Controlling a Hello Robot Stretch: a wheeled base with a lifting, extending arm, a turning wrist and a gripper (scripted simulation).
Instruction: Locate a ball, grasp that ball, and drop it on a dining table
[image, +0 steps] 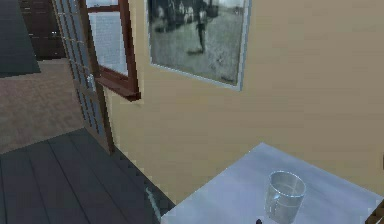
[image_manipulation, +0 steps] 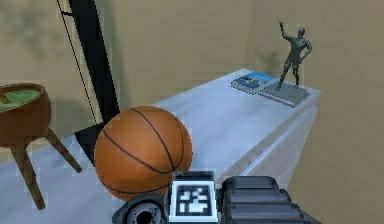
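An orange basketball (image_manipulation: 143, 152) with black seams sits large in the arm side view's lower middle, over the pale grey table (image_manipulation: 230, 120). Just below it are one white marker square (image_manipulation: 195, 197) and the gripper's dark body (image_manipulation: 142, 212) at the bottom edge. The gripper's far end is hidden against the ball, so I cannot tell whether it holds the ball or whether the ball rests on the tabletop. The same table's corner (image: 225, 190) shows at the forward view's lower right.
A clear glass (image: 284, 197) stands on the table corner. A dark statue (image_manipulation: 292, 55) and a flat book (image_manipulation: 255, 83) stand at the table's far end. A wooden bowl on legs (image_manipulation: 22, 112) stands left. A framed picture (image: 198, 38) hangs beside a wood-framed window (image: 112, 50).
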